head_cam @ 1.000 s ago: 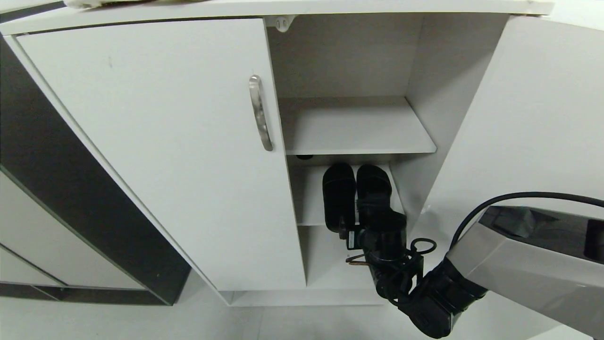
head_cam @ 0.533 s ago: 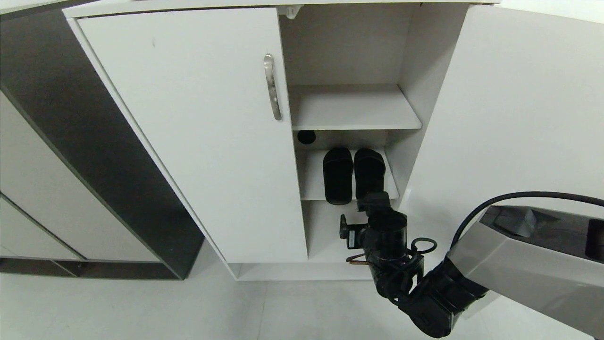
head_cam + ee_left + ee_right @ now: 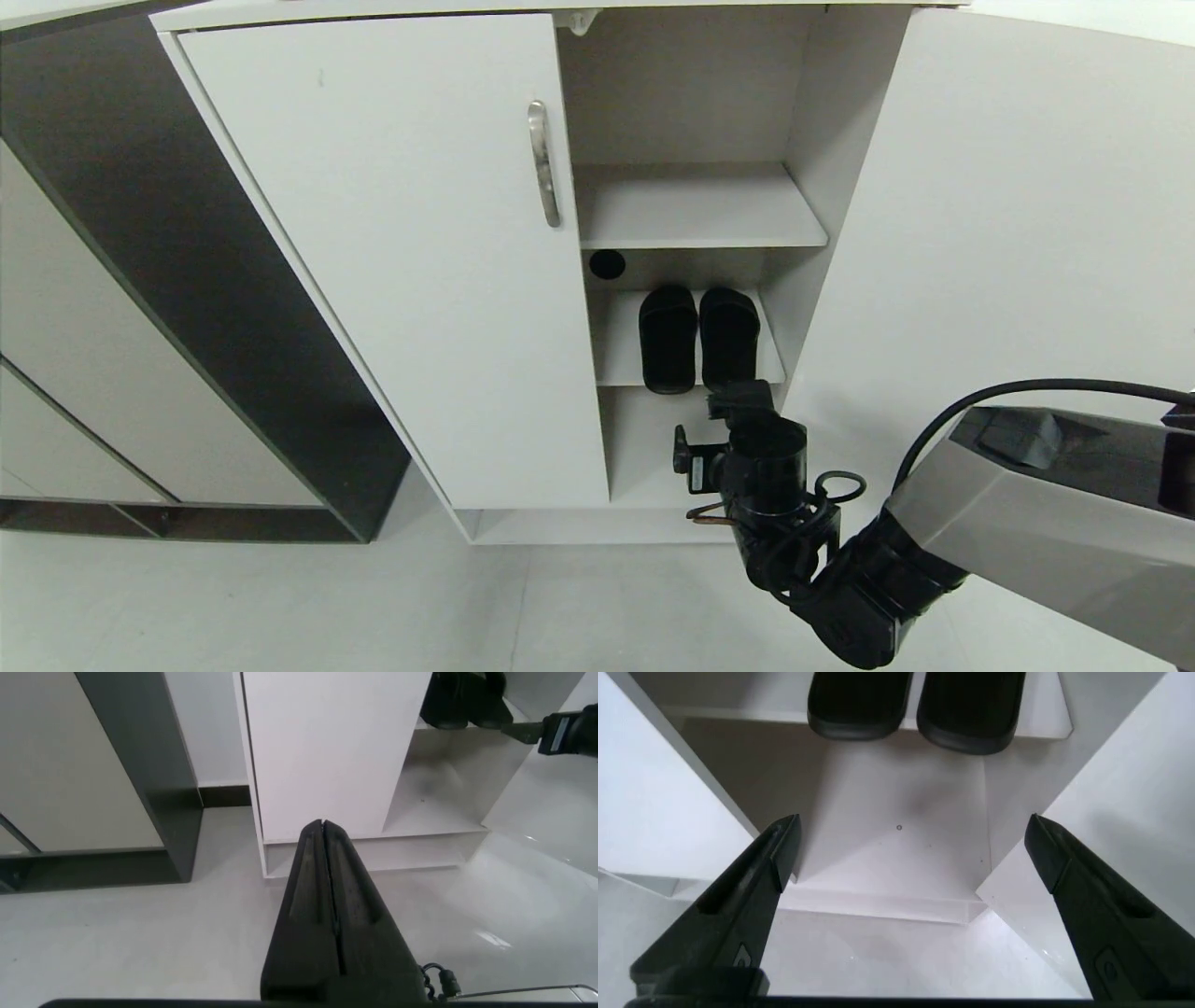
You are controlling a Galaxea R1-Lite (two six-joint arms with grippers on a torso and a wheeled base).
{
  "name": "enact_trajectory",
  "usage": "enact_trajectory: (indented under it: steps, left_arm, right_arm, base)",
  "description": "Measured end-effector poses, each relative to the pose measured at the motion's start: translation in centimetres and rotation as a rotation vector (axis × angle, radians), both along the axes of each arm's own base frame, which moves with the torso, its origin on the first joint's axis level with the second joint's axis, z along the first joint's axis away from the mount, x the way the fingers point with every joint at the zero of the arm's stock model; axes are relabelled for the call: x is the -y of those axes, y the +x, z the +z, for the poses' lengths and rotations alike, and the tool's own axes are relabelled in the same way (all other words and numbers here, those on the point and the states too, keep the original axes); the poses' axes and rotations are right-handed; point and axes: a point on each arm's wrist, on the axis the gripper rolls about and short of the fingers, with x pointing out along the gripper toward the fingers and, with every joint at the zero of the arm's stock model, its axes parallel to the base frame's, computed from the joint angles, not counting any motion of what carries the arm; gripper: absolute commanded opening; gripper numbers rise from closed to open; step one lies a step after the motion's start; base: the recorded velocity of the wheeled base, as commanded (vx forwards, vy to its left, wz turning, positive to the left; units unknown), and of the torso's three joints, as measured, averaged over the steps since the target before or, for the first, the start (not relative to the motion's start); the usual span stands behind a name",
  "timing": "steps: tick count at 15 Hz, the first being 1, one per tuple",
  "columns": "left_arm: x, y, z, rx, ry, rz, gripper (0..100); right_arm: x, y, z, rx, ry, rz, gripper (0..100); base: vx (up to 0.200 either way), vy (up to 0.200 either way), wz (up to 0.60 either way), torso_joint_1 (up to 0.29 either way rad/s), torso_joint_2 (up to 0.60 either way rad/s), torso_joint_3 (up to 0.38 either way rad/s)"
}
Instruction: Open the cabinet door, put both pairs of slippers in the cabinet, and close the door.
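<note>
A pair of black slippers lies side by side on the middle shelf of the white cabinet, toes inward. The cabinet's right door is swung wide open. My right gripper hangs just outside the cabinet, in front of the bottom compartment and below the slippers. In the right wrist view my right gripper is open and holds nothing, with the slippers beyond it. My left gripper is shut and empty, over the floor in front of the cabinet's closed left door.
The left door is closed, with a metal handle. The upper shelf and the bottom compartment are bare. A dark panel and pale wall units stand to the left. Light floor stretches in front.
The whole head view has drawn back from the cabinet. My right gripper, which was nearer the slippers on the shelf, now stands farther back from them. The slippers stay on the shelf.
</note>
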Motion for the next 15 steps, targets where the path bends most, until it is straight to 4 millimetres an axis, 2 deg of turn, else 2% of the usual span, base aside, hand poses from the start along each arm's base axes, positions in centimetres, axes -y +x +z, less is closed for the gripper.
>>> enact_trajectory:
  steps: [8,15]
  left_arm:
    - [0.00,0.00,0.00,0.000,0.000,-0.001,0]
    - [0.00,0.00,0.00,0.000,0.000,-0.001,0]
  right_arm:
    - [0.01,-0.01,-0.05,-0.002,-0.003,0.000,100]
    - [0.01,-0.02,-0.07,-0.002,-0.003,0.000,100]
  base:
    - [0.000,0.000,0.00,0.000,0.00,0.010]
    - [0.000,0.000,0.00,0.003,0.00,0.189]
